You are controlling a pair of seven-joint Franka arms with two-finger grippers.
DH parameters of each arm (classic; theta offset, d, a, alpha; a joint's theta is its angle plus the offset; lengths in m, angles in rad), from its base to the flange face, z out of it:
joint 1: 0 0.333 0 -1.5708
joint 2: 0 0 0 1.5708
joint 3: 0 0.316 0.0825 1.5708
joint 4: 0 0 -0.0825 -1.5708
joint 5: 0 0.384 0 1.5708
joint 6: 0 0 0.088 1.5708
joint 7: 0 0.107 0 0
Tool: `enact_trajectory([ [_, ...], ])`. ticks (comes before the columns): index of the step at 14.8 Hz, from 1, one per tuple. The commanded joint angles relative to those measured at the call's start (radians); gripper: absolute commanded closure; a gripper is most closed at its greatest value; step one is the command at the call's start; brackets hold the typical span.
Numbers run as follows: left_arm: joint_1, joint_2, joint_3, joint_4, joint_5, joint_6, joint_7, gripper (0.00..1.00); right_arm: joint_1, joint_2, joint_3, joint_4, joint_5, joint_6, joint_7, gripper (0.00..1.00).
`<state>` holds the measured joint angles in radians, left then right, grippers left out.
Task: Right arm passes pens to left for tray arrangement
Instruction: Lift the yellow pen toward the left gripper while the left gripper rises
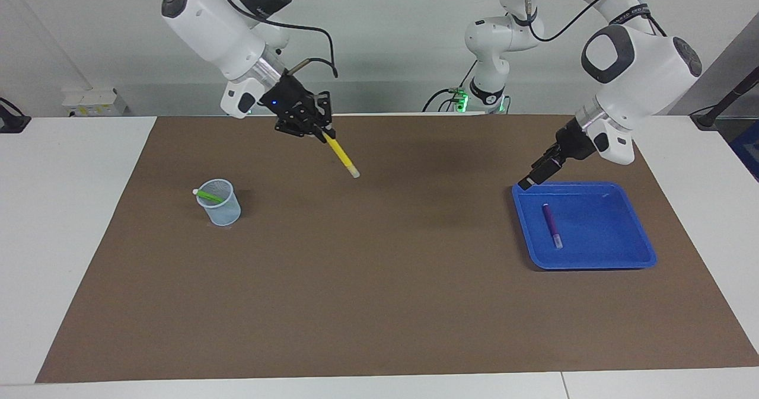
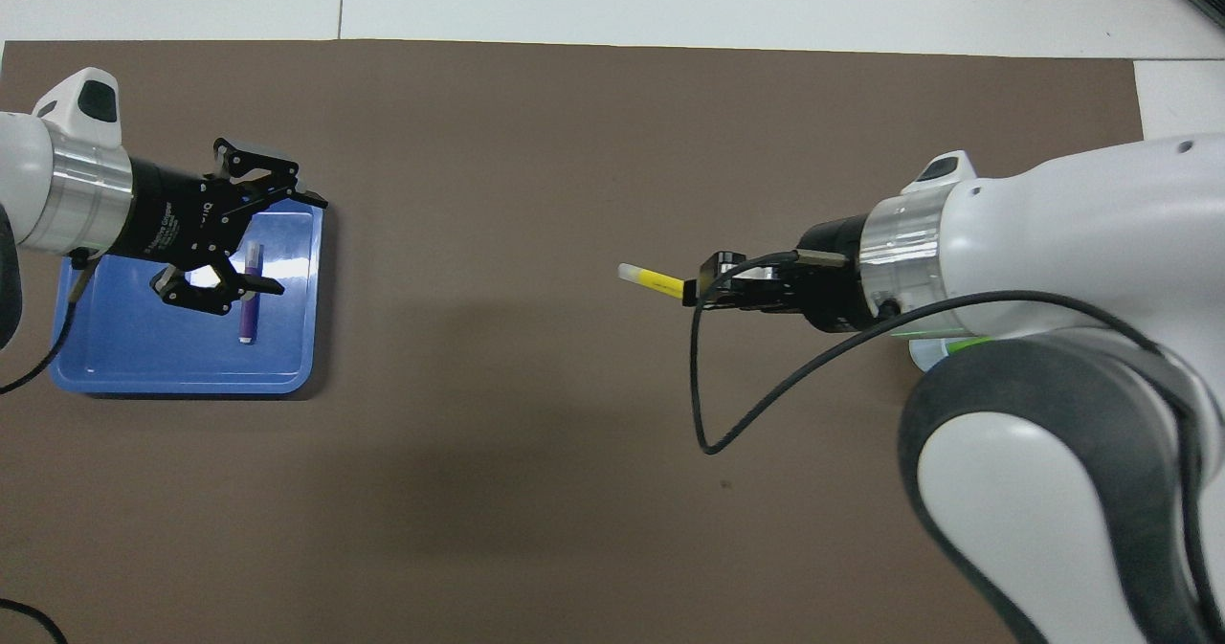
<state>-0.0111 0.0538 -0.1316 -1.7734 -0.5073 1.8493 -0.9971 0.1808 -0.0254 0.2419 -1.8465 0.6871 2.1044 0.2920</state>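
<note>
Brown mat [image 1: 379, 280], slim yellow pen [image 1: 340, 153], pale tip

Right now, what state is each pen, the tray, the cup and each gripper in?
yellow pen: held in the air, tilted, pale tip down.
purple pen: lying flat in the tray.
green pen: leaning in the cup.
tray: holds one pen.
cup: upright.
right gripper: shut on yellow pen.
left gripper: open, empty, over the tray's edge.
</note>
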Motion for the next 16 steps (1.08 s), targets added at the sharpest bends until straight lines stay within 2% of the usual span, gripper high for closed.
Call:
enact_trajectory([
  [1,-0.038,-0.029,0.012,-0.020,-0.069,0.016,-0.116,0.00,0.067,0.008,-0.003,-0.033,0.067,0.101,0.044,1.00],
  [5,-0.078,-0.045,0.012,-0.021,-0.132,0.025,-0.283,0.00,0.187,0.067,-0.003,-0.031,0.097,0.325,0.195,1.00],
  [7,-0.096,-0.049,0.012,-0.038,-0.158,0.083,-0.377,0.00,0.242,0.081,-0.003,-0.031,0.138,0.406,0.239,1.00],
  [11,-0.180,-0.075,0.012,-0.099,-0.158,0.172,-0.410,0.00,0.253,0.082,-0.004,-0.033,0.138,0.410,0.256,1.00],
  [16,-0.222,-0.095,0.014,-0.135,-0.157,0.174,-0.417,0.00,0.250,0.082,-0.004,-0.031,0.138,0.408,0.257,1.00],
])
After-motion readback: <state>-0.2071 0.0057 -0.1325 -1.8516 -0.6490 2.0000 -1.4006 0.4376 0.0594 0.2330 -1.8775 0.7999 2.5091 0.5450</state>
